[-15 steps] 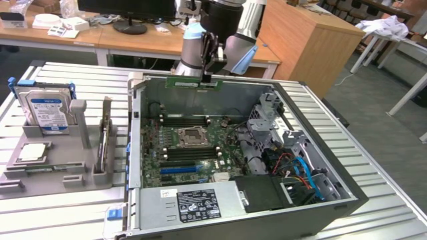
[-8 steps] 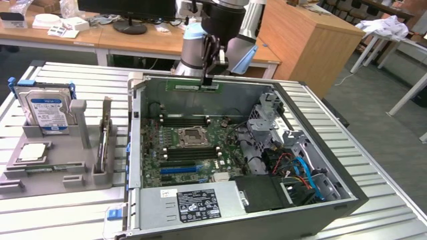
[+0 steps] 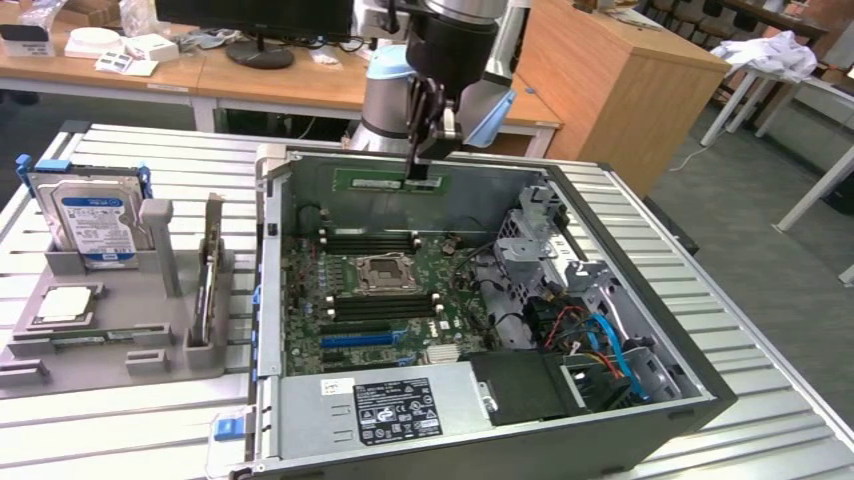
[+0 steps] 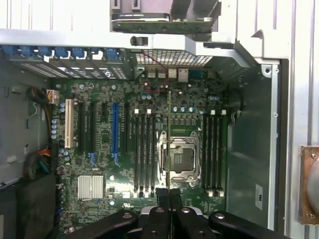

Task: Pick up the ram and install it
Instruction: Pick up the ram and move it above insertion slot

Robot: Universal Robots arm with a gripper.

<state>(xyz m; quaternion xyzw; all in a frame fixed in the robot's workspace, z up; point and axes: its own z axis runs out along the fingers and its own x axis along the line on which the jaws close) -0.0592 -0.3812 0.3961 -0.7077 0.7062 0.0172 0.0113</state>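
Observation:
The ram (image 3: pixel 387 184) is a long thin green stick hanging level above the far side of the open computer case (image 3: pixel 694 385). My gripper (image 3: pixel 423 170) comes down from above and is shut on its top edge. In the wrist view the ram (image 4: pixel 169 139) shows edge-on as a thin line running out from the gripper (image 4: pixel 169 198). It hangs over the motherboard, beside the CPU socket (image 4: pixel 178 155). Black memory slots (image 4: pixel 144 149) lie on one side of the socket and more slots (image 4: pixel 212 149) on the other. The stick is above the board and touches no slot.
A grey holder (image 3: pixel 120 340) on the slatted table at the exterior view's left carries a blue-labelled hard drive (image 3: pixel 91 215) and a square metal chip (image 3: pixel 64 305). Drive cage and coloured cables (image 3: pixel 601 340) fill the case's right side; the power supply (image 3: pixel 387 408) sits at its near end.

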